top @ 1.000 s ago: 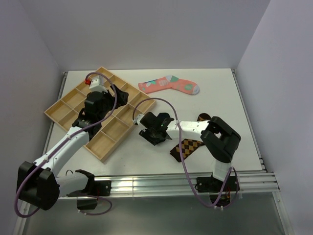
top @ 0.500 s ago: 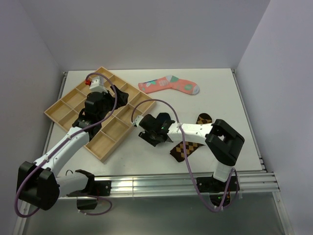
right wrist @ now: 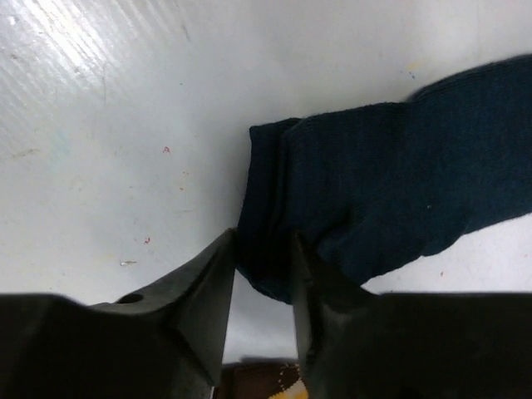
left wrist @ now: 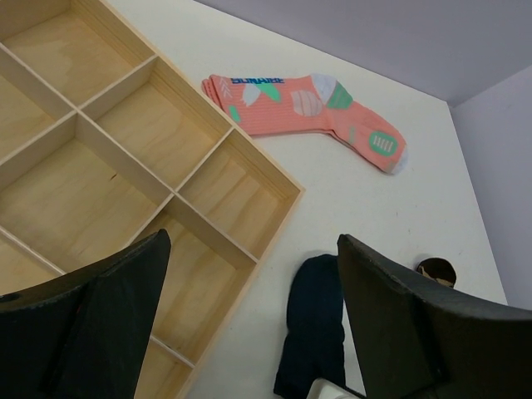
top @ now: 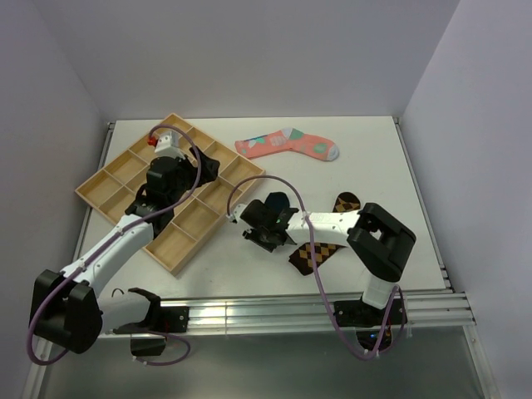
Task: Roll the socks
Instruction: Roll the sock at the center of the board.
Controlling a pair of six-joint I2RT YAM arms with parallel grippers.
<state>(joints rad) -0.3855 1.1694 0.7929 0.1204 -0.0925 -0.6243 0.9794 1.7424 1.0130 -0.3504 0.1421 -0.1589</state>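
Observation:
The short dark navy sock (top: 274, 205) lies on the white table by the tray's right corner; it also shows in the left wrist view (left wrist: 316, 324). My right gripper (top: 259, 231) is closing on the cuff end of the navy sock (right wrist: 366, 191), its folded edge between both fingers. The brown-and-orange diamond sock (top: 320, 247) lies partly under my right arm. The pink sock with teal and white patches (top: 287, 145) lies flat at the back; the left wrist view shows it too (left wrist: 307, 104). My left gripper (top: 204, 170) hovers open and empty over the tray's right side.
A wooden divided tray (top: 125, 183) sits at the left, its compartments (left wrist: 100, 166) holding nothing. A purple cable (top: 274, 174) arcs over the right arm. The table's metal front rail (top: 274, 312) runs along the near edge.
My right gripper has shifted slightly right and toward the near edge, closing on the navy sock's cuff. My left gripper has barely moved.

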